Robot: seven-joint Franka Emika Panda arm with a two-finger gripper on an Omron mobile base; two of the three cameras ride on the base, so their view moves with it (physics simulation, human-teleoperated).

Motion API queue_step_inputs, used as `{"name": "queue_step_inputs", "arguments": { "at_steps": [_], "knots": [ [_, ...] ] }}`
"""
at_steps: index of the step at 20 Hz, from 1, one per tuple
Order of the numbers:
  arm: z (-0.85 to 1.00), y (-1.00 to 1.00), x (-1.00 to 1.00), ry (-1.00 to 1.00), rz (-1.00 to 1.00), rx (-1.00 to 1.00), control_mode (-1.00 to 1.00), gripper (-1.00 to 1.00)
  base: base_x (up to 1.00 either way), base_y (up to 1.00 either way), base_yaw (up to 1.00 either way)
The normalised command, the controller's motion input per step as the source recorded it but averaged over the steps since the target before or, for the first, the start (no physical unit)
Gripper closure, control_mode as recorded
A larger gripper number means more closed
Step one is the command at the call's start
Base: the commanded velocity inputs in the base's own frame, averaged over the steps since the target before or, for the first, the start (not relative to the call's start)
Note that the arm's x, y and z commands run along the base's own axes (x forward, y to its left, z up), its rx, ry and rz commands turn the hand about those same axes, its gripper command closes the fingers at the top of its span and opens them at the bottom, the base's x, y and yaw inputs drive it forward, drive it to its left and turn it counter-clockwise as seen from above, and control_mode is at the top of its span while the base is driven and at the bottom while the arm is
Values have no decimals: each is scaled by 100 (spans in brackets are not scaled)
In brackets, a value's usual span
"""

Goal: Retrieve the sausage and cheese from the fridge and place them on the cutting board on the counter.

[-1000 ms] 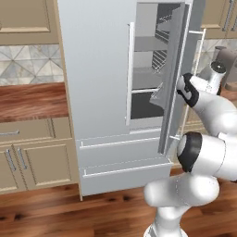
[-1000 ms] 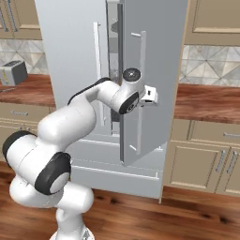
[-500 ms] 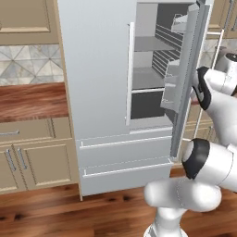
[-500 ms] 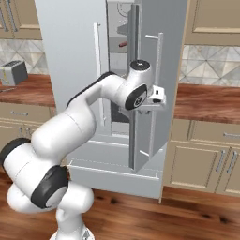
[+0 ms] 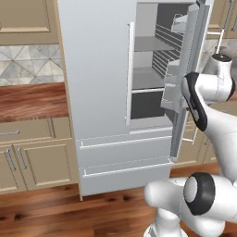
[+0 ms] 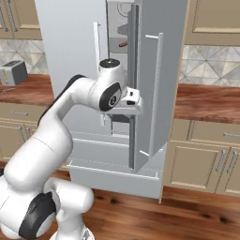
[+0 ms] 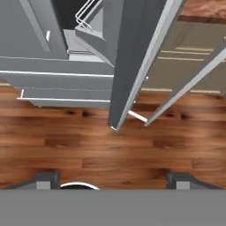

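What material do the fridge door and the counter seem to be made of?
The fridge door looks like painted or brushed metal: flat light grey, smooth, with a pale bar handle. The counter looks like polished wood, reddish brown with visible grain. Since everything is rendered, both are only appearances.

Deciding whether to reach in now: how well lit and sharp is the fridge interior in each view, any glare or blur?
Left base view: fridge interior evenly lit, grey shelves sharp, no glare. Right base view: only a narrow slit past the door edge, the sausage a small, slightly soft reddish shape. Hand view: looks down the door at the floor, interior corner dark, gripper tips spread apart, mild blur.
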Motion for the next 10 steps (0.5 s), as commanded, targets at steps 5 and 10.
{"name": "queue_step_inputs", "arguments": {
  "at_steps": [5, 10],
  "knots": [
    [1, 100, 61, 0, -16, 5, -100, -100, 0, 0, 0],
    [0, 98, 98, 0, -30, 14, -100, -100, 0, 0, 0]
  ]
}}
